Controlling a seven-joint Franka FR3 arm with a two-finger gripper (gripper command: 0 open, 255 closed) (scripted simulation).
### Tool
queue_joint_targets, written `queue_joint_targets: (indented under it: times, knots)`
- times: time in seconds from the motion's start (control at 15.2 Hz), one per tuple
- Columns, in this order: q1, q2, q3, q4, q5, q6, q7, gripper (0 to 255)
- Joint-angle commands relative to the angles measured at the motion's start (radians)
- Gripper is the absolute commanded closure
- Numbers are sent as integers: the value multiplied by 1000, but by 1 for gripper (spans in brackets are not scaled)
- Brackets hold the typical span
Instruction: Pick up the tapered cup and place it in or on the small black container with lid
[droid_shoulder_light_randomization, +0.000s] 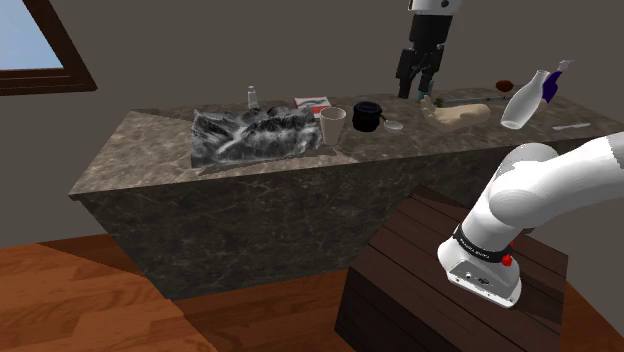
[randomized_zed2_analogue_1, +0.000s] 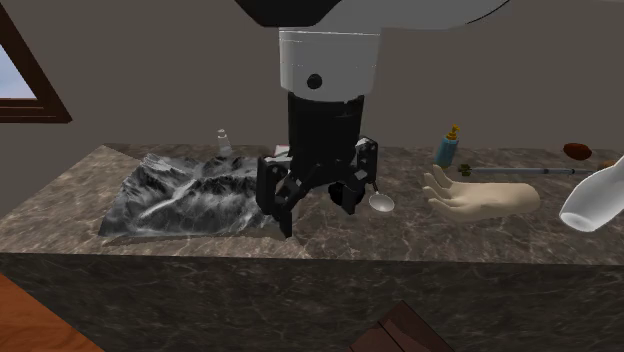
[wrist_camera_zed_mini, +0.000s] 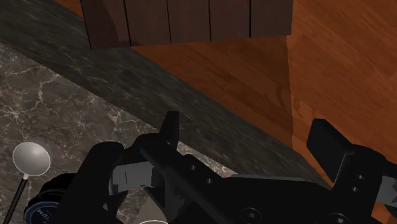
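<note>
Marble countertop lay under my gripper, fingers apart and empty. The tapered cup stood nearer to them than the black container, so I judged it needed centring before descent.

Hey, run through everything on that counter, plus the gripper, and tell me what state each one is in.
gripper: open, empty.
tapered cup: upright, mouth up, not held.
black container: upright, lid seemingly on.
white bottle: tilted.
small bottle: upright.
spoon: lying flat.
</note>
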Motion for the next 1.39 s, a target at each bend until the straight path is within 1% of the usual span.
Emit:
queue_joint_targets:
  times: [0.0, 0.33, 0.66, 0.99, 1.32]
  knots:
    - [0, 0, 0, 0, 0, 0, 0, 0]
    - [-5, 123, 10, -22, -41, 165, -20, 0]
    - [-13, 268, 19, -10, -84, 319, -29, 0]
    - [-24, 429, 27, 36, -132, 455, -28, 0]
    - [-35, 601, 32, 117, -187, 567, -17, 0]
